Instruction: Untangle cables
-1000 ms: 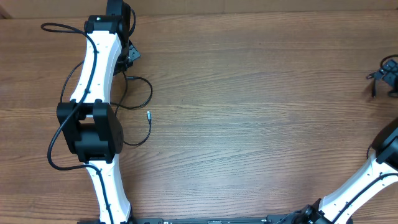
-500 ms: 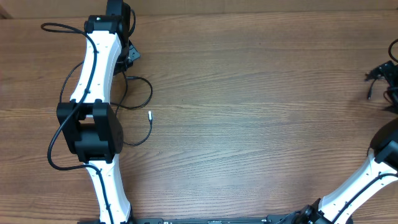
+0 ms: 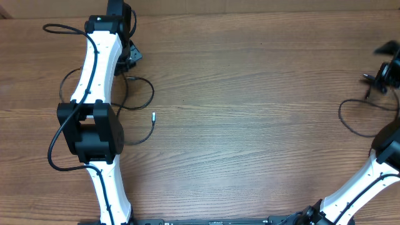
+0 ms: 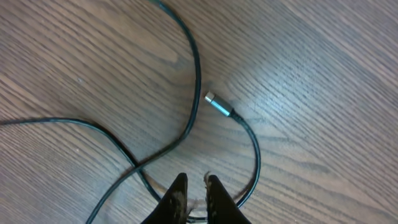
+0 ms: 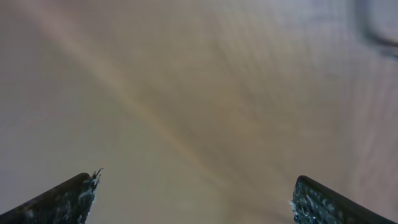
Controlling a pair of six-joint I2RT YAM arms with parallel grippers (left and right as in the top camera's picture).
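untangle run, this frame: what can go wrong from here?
1. Left pincer tips sit nearly together beside a crossing in the left cable; grip unclear. Pulling from here could tighten that crossing instead of freeing it.
2. Right cable loops close to the right arm, and the open right pincer's view is blurred; the arm might snag the loop unseen.

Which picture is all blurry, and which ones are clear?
Right wrist view: the table is a soft smear, only the fingertips look sharp. Left wrist view: crisp, wood grain and the cable plug clear. Overhead view: sharp, except the right gripper, which is smeared.
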